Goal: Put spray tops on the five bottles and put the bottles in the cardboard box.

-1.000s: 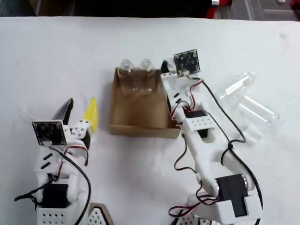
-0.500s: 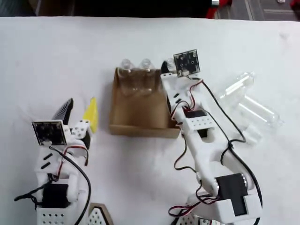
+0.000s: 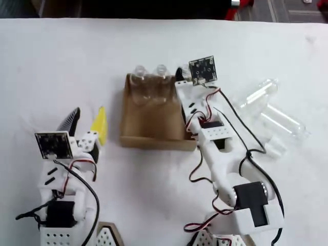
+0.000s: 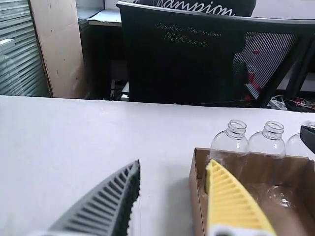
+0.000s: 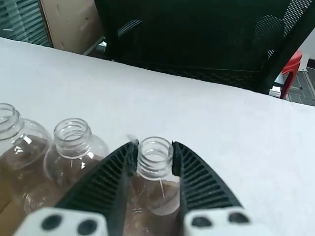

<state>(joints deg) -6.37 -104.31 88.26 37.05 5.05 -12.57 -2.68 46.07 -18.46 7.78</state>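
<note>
The cardboard box (image 3: 132,137) lies open in the middle of the table. Two clear bottles (image 3: 138,78) (image 3: 161,78) with bare necks stand side by side at its far end. My right gripper (image 3: 180,73) is at the box's far right corner. In the right wrist view this gripper (image 5: 154,147) is shut on the neck of a third clear bottle (image 5: 155,158), held upright beside the other two (image 5: 74,142) (image 5: 10,125). My left gripper (image 3: 89,110) stands open left of the box, over bare table. Its grey finger (image 4: 108,201) and yellow finger (image 4: 231,201) are wide apart.
Two more clear bottles (image 3: 260,95) (image 3: 283,121) lie on their sides on the table right of the right arm. A small wooden piece (image 3: 110,236) sits at the near edge. A dark chair (image 4: 197,49) stands beyond the table's far edge.
The right arm's lower part has shifted slightly left. Its gripper stays at the box's far right corner with the bottle. The two standing bottles have nudged a little. The left arm is still.
</note>
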